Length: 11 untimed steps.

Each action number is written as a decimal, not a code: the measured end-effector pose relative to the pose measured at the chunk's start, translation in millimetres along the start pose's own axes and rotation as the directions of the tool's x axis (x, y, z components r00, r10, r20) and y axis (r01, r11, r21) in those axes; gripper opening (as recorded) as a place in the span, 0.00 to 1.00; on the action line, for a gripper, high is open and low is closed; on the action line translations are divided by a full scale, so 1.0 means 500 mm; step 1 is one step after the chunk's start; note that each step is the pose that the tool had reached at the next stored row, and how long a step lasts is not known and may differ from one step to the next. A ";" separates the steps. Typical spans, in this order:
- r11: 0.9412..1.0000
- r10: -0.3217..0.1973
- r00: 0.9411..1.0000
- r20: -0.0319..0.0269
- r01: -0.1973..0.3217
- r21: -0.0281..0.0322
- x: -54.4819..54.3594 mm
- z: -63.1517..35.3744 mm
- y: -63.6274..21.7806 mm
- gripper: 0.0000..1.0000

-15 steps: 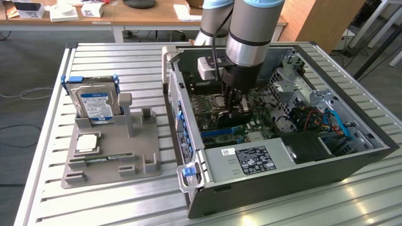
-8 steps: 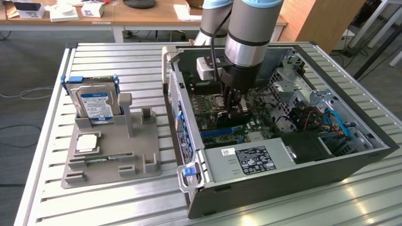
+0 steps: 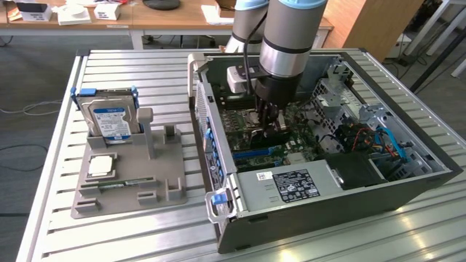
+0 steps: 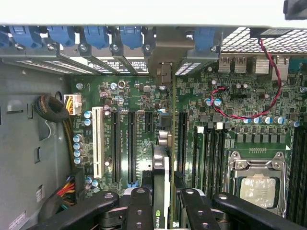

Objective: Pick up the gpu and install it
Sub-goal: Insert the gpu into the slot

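While the gripper (image 4: 165,197) is clenching the gpu (image 4: 161,165) edge-on over the motherboard (image 4: 240,110), an NVIDIA logo (image 4: 158,216) is showing on the card.

The tabletop (image 3: 109,240) is a silver metal surface of long ribbed slats that run across from the exterior view's left to its right, with light glaring off the near corner on the right. Two things stand directly on it. A flat gray plastic holder (image 3: 131,188) sits toward the exterior view's left. An open computer case (image 3: 328,207) lies on its side toward the right, just beside the holder, with a narrow strip of slats between them.
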<state>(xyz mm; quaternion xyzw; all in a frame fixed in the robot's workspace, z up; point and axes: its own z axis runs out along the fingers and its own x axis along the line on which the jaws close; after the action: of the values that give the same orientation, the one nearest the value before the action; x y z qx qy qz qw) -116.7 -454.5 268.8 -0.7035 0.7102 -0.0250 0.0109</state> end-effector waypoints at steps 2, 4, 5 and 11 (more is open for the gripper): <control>1.000 0.000 1.000 0.000 0.000 0.000 0.000 0.000 0.000 0.27; 1.000 0.000 1.000 0.000 0.000 0.000 0.000 0.002 0.000 0.27; 1.000 0.000 1.000 0.000 0.000 0.000 0.000 0.003 0.000 0.27; 1.000 0.000 1.000 0.000 0.000 0.000 0.000 0.011 0.001 0.27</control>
<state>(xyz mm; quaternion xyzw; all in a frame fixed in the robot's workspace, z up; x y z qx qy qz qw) -116.7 -454.5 263.5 -0.7035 0.7102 -0.0250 0.0110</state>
